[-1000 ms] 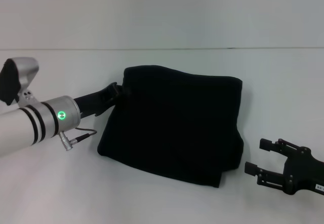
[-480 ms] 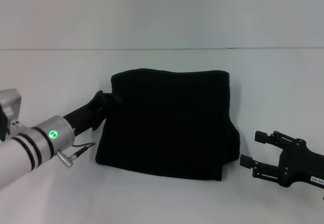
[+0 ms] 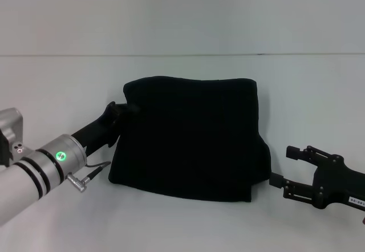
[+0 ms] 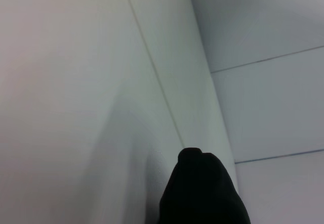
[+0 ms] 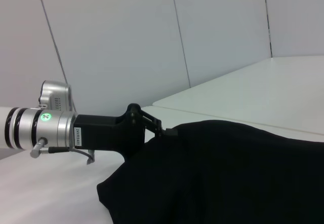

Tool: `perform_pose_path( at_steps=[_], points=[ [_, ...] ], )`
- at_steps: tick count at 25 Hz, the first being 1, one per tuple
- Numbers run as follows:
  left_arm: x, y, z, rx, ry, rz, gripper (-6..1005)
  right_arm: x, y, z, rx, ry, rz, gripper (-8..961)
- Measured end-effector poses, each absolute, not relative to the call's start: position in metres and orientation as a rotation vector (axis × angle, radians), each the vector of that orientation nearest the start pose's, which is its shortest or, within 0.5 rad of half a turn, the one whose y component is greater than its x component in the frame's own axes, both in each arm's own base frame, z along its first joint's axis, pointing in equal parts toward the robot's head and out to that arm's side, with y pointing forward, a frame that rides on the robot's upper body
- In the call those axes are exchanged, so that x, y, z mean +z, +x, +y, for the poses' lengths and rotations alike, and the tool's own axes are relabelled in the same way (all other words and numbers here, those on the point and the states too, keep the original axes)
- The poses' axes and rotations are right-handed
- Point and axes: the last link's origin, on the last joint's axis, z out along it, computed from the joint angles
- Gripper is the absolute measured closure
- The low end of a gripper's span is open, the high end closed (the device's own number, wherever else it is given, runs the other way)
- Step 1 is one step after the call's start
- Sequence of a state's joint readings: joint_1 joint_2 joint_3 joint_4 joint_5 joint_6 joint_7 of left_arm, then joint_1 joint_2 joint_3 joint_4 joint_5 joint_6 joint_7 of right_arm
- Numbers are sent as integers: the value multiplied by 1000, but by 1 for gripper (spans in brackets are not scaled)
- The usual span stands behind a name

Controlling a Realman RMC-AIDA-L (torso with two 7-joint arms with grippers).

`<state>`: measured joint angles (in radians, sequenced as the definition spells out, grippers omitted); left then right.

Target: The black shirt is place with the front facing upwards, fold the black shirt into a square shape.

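The black shirt (image 3: 191, 141) lies folded into a rough square at the middle of the white table (image 3: 182, 223), plain side up; it also fills the lower right of the right wrist view as the black shirt (image 5: 228, 173). My left gripper (image 3: 118, 114) is at the shirt's left edge near the far corner, shut on the cloth. The right wrist view shows the same left gripper (image 5: 164, 130) with its tips meeting that edge. My right gripper (image 3: 283, 165) stands open just off the shirt's near right corner, holding nothing. A dark shape (image 4: 202, 193) shows low in the left wrist view.
The left arm's silver forearm (image 3: 40, 169) with its green light and a cable plug (image 3: 85, 178) slants over the table's front left. A pale wall (image 3: 182, 12) rises behind the table's far edge.
The left gripper pulled the shirt's left edge leftward, squaring and flattening the fold, and is still moving. The right gripper crept a little closer to the shirt's near right corner.
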<state>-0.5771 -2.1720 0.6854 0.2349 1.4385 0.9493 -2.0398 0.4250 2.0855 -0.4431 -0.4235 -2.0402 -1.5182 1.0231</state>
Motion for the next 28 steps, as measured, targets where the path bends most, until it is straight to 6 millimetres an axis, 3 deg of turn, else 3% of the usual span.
perform_pose_path(
  at_steps=[5, 15, 19, 23, 28],
  points=[
    [-69, -285, 361, 1499, 1915, 2476, 894, -21, 316, 284, 772, -2522, 629, 83],
    [-53, -301, 353, 1547, 2011, 2459, 875, -22, 315, 283, 779, -2525, 630, 82],
    [-36, -312, 347, 1557, 2110, 2403, 605, -21, 315, 283, 782, -2521, 631, 83],
    [-8, -312, 341, 1574, 2439, 2104, 411, -19, 314, 284, 806, -2498, 614, 83],
    [17, -291, 321, 1413, 2973, 1364, 311, -19, 309, 285, 825, -2488, 518, 82]
  ],
)
